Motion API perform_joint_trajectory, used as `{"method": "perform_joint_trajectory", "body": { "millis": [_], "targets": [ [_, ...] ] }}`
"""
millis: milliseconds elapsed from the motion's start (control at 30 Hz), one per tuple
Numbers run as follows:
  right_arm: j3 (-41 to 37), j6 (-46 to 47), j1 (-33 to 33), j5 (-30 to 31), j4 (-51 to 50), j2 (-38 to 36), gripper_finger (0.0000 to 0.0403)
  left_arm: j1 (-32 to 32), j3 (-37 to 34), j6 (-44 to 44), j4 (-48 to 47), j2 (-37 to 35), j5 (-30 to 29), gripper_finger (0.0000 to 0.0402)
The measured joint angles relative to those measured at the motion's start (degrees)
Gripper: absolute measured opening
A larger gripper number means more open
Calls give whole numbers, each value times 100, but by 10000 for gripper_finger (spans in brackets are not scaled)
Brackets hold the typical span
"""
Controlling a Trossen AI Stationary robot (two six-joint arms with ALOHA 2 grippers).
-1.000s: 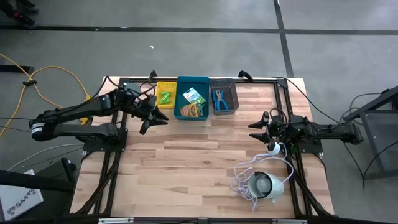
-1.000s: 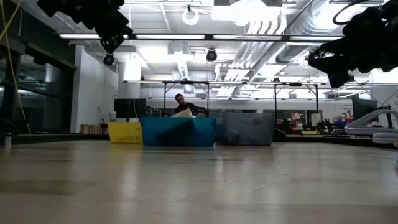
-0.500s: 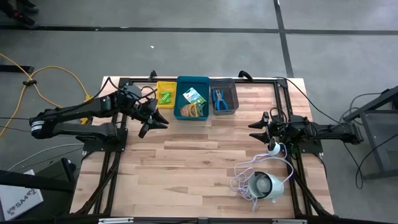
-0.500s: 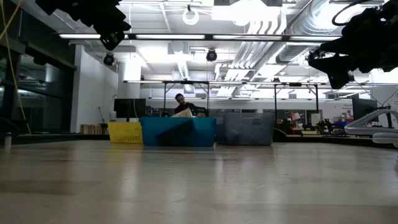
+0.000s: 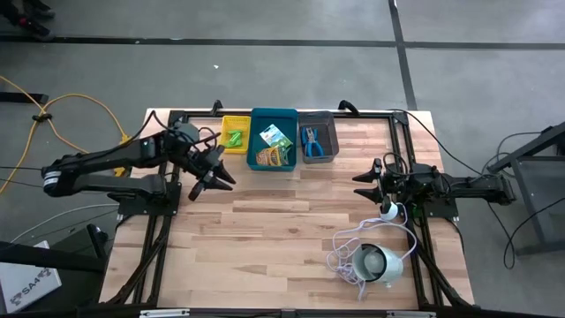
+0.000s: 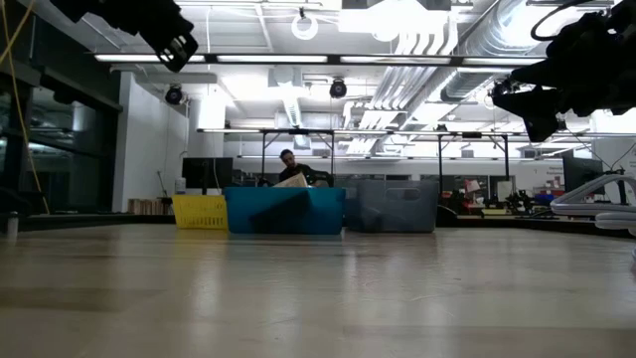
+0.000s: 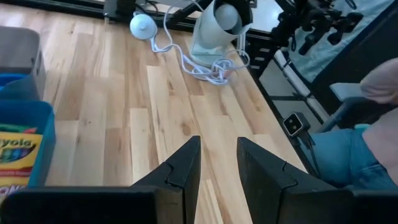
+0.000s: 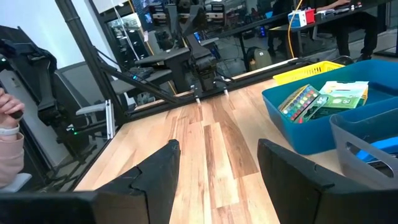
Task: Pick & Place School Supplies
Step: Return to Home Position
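Hovering over the table's [image 5: 291, 230] left side near its far edge, our left gripper [image 5: 214, 185] is parted and empty. Along the far edge we see green erasers [image 5: 235, 138] in the yellow bin [image 5: 224, 125], crayon boxes [image 5: 275, 156] in the blue bin [image 5: 261, 122], and pliers [image 5: 312, 136] in the grey bin [image 5: 327, 147]. Our right gripper [image 5: 361, 184] hangs half open and empty by the right edge.

low: bins [image 6: 283, 211] hide contents | left wrist: crayon box [image 7: 15, 155] cut by edge | high: green pieces [image 5: 234, 138] too small to count
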Motion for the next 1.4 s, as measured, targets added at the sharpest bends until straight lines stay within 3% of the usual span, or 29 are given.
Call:
{"method": "perform_joint_trajectory", "body": {
  "millis": [267,867,1133,1400],
  "targets": [
    [0,-2,-2,11,8,2,207,1,-278,-119,-250,-648,-226,101],
    [0,-2,-1,13,15,2,207,1,-2880,-1302,1710,-3688,-541,101],
    [0,-4,0,13,17,2,207,4,-3648,-1585,1853,-4497,-2016,101],
    [0,-2,0,13,19,2,207,-63,-4125,-1313,2476,-4489,-2651,101]
  ]
}}
